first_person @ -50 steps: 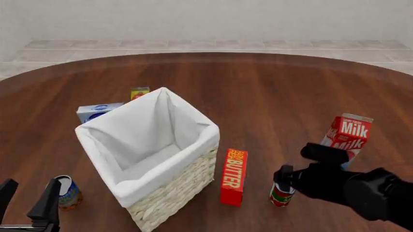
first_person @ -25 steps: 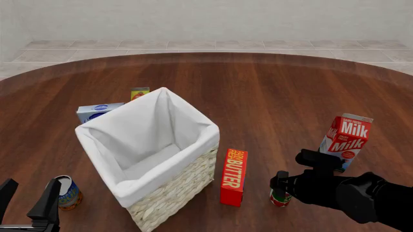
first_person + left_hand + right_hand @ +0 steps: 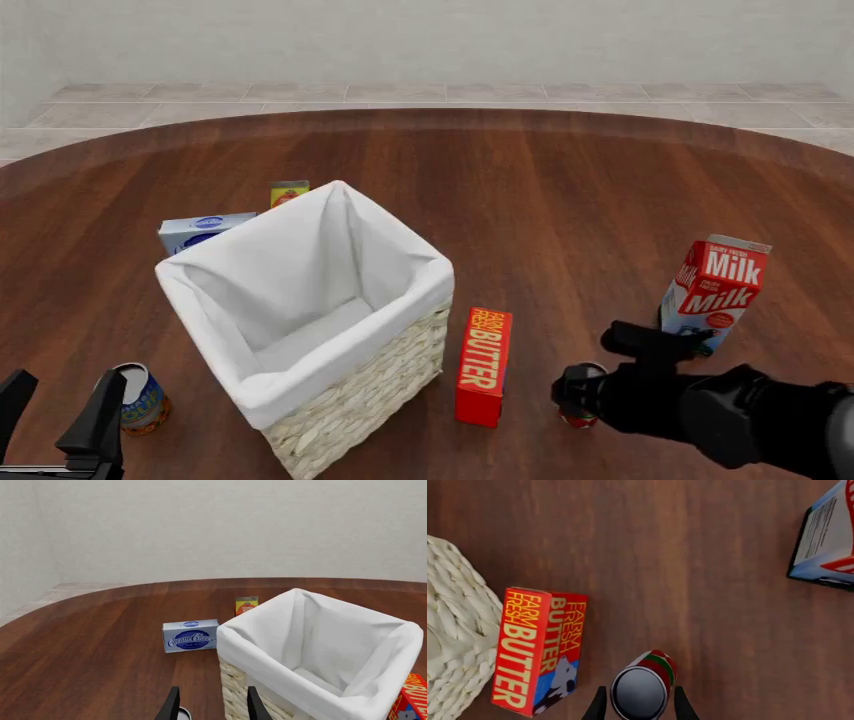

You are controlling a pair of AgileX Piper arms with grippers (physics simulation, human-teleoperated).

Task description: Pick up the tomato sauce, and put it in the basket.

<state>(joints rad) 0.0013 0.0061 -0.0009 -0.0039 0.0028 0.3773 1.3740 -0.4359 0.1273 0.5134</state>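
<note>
The tomato sauce, a small can with a red and green label and a silver top, stands on the table just right of the butter box. My right gripper is open and hangs over it, one finger on each side of the can's top. In the front view the right gripper covers most of the tomato sauce. The basket, pale wicker with a white liner, stands left of the butter box. My left gripper is open at the near left edge, holding nothing.
A milk carton stands right of and behind the right gripper. A blue-and-orange can sits by the left gripper. A cream cheese box and a small orange box lie behind the basket.
My right gripper has come down from above the tomato sauce until its fingers straddle the can's top. The left arm and the objects have not moved.
</note>
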